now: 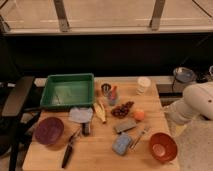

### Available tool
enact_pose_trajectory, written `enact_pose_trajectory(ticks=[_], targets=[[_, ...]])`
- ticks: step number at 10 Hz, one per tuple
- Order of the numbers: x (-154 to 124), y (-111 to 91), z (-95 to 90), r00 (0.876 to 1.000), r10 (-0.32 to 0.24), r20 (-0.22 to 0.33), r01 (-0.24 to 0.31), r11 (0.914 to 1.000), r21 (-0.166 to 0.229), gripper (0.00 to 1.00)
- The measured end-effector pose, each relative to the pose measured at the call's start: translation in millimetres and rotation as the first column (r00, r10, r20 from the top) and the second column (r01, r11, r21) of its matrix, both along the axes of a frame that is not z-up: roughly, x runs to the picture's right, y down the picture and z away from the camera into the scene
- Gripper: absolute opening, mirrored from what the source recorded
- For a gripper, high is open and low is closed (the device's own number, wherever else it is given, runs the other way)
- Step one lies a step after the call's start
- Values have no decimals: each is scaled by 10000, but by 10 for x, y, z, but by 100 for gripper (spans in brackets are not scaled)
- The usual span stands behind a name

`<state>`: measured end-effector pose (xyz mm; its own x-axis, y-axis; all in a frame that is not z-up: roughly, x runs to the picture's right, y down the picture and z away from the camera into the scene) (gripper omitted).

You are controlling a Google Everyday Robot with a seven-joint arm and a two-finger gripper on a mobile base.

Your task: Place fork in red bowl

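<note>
table (100, 155): pale wood, matt, faint grain.
green tray (67, 102): moulded plastic, smooth, low sheen.
red bowl (163, 147): glossy, smooth, plastic or glazed, cannot tell which.
maroon bowl (49, 130): smooth, duller satin finish.
fork (139, 137): pale silvery grey, metal-like, faint shine.
black-handled tool (69, 150): matt black handle.
grey-blue rag (81, 115): soft cloth, crumpled, matt.
white cup (143, 84): matt, paper or plastic undetermined.
robot arm (197, 104): smooth white shell, plastic-like, soft sheen, at the table's right edge; the gripper partly shows there, finish not assessed.
</note>
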<state>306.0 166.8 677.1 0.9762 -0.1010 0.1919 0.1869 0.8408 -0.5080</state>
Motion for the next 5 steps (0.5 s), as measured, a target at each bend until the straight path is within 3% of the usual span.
enact_pose_trajectory(ticks=[2, 5], targets=[[-5, -17, 2, 9998, -221, -14, 221, 9997, 102, 75], [-335, -100, 120, 9857, -1612, 499, 1591, 9863, 436, 75]])
